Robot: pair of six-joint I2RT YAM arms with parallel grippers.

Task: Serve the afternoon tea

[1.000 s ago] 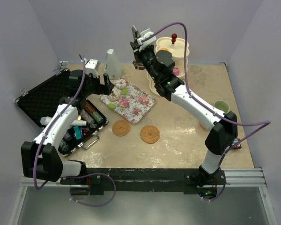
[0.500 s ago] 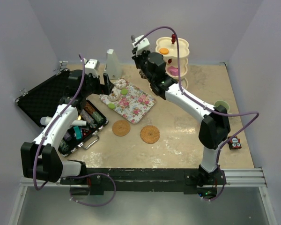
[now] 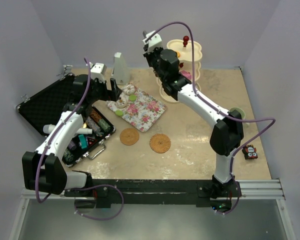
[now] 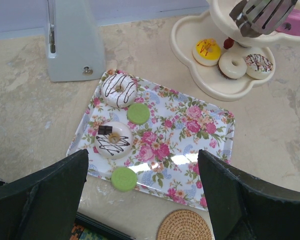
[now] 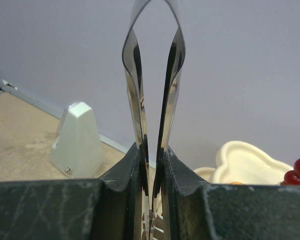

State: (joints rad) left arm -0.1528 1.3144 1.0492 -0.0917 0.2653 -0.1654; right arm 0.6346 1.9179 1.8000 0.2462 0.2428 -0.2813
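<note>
The cream three-tier stand (image 3: 190, 55) with its red knob (image 3: 186, 39) is at the back. My right gripper (image 3: 155, 54) is just left of it, shut on metal tongs (image 5: 152, 75), jaws (image 5: 151, 160) clamped round both blades. The tong tips (image 4: 260, 15) hang by a pink cake (image 4: 297, 22) on the middle tier and look empty. Three small cakes (image 4: 232, 64) sit on the bottom tier. My left gripper (image 4: 142, 200) is open above the floral tray (image 4: 190, 145), which holds two iced donuts (image 4: 112, 139) and two green discs (image 4: 138, 113). A green mug (image 3: 236, 114) is at the right; no pink mug shows.
Two woven coasters (image 3: 129, 136) (image 3: 160, 143) lie in front of the tray. The grey pyramid (image 3: 121, 67) stands behind the tray. The open black tool case (image 3: 55, 110) is at the left. A small red and black object (image 3: 249, 152) lies at the right.
The right arm has swung its elbow left and turned, uncovering the stand and the small red and black object; the tongs stay at the stand's left. The left arm has not moved.
</note>
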